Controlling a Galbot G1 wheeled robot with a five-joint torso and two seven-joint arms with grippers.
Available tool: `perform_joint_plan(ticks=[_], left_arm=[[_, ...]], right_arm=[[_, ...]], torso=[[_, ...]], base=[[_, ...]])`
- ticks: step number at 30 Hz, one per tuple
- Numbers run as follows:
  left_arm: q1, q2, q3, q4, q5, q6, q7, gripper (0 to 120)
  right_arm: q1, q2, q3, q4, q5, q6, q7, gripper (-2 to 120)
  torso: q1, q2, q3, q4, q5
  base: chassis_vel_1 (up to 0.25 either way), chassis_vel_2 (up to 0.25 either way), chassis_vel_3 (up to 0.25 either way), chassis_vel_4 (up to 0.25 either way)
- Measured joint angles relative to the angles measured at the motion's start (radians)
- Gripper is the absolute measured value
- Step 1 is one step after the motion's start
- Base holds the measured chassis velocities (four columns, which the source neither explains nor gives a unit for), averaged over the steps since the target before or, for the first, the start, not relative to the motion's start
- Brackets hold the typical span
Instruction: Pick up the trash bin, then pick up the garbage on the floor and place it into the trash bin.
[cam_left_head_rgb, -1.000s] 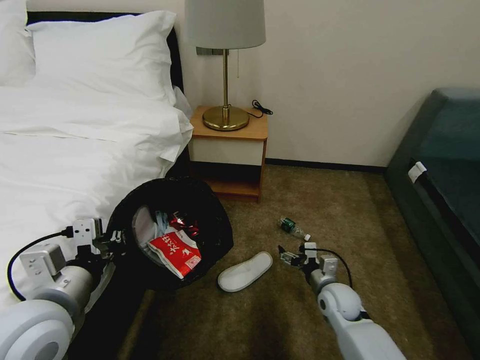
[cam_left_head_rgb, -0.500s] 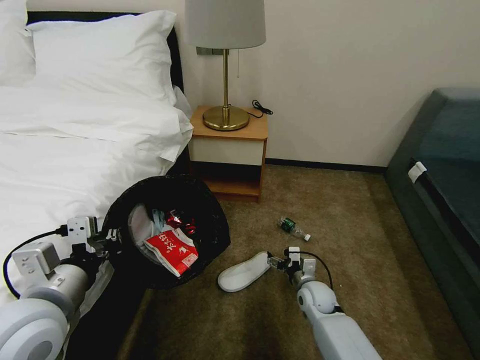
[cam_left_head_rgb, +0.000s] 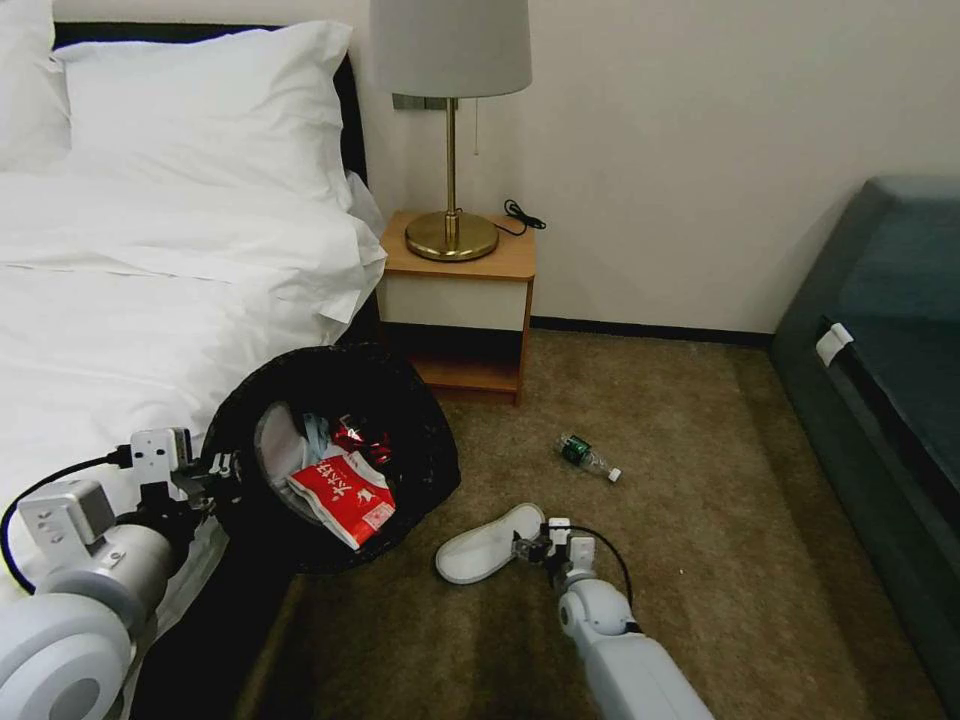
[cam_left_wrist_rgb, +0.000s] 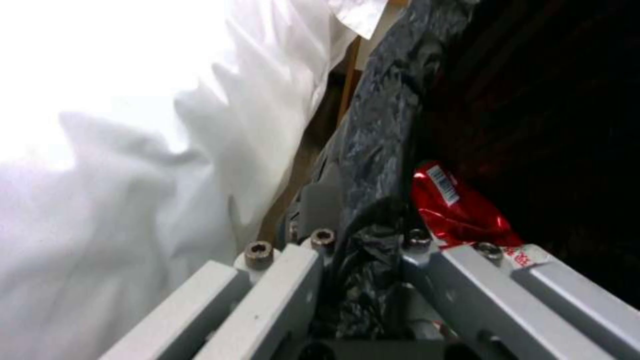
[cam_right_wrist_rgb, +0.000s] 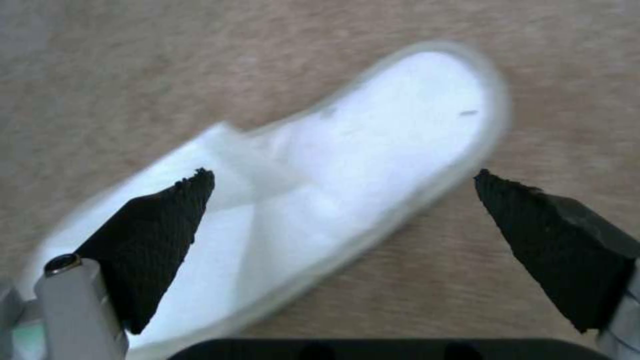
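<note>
Now R gripper (cam_right_wrist_rgb: 343, 180) wide open over slipper (cam_right_wrist_rgb: 347, 165); L gripper (cam_left_head_rgb: 222, 468) clamps bin (cam_left_head_rgb: 420, 420) rim.

Black trash bin (cam_left_head_rgb: 400, 400), red wrapper (cam_left_head_rgb: 345, 497) inside, white slipper (cam_left_head_rgb: 487, 545), brown carpet (cam_left_head_rgb: 700, 500)

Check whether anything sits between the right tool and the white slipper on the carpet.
Nothing visible does. The right tool is open right over the white slipper, with only bare carpet around it. The green bottle lies apart, farther toward the wall. The left tool holds the trash bin by its rim.
</note>
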Motion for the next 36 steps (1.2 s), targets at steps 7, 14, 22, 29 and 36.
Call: perform_joint_plan(ticks=[7,14,22,29,36], left_arm=[[-0.001,0.001,0.004,0.0,0.003,0.0,0.004,2],[-0.002,0.002,0.014,0.0,0.009,0.0,0.009,2],[-0.003,0.002,0.02,0.0,0.014,0.0,0.012,2],[-0.002,0.005,0.023,0.0,0.016,0.0,0.016,2],[-0.006,0.012,0.03,0.0,0.016,0.0,0.022,1]], right_arm=[[0.025,0.051,-0.031,-0.051,-0.021,0.018,-0.001,100],[0.049,0.057,-0.062,-0.093,-0.018,0.024,-0.004,100],[0.079,0.066,-0.055,-0.134,-0.014,0.026,-0.004,100],[0.127,0.066,-0.063,-0.194,-0.013,0.031,-0.01,100],[0.191,0.068,-0.073,-0.276,-0.029,0.043,-0.038,100]], torso=[[0.0,0.0,0.0,0.0001,0.0],[0.0,0.0,0.0,0.0,0.0],[0.0,0.0,0.0,0.0001,0.0002],[0.0,0.0,0.0,0.0,0.0001],[0.0,0.0,0.0,0.0,0.0001]], base=[[0.0,0.0,0.0,0.0],[0.0,0.0,0.0,0.0],[0.0,0.0,0.0,0.0],[0.0,0.0,0.0,0.0],[0.0,0.0,0.0,0.0]])
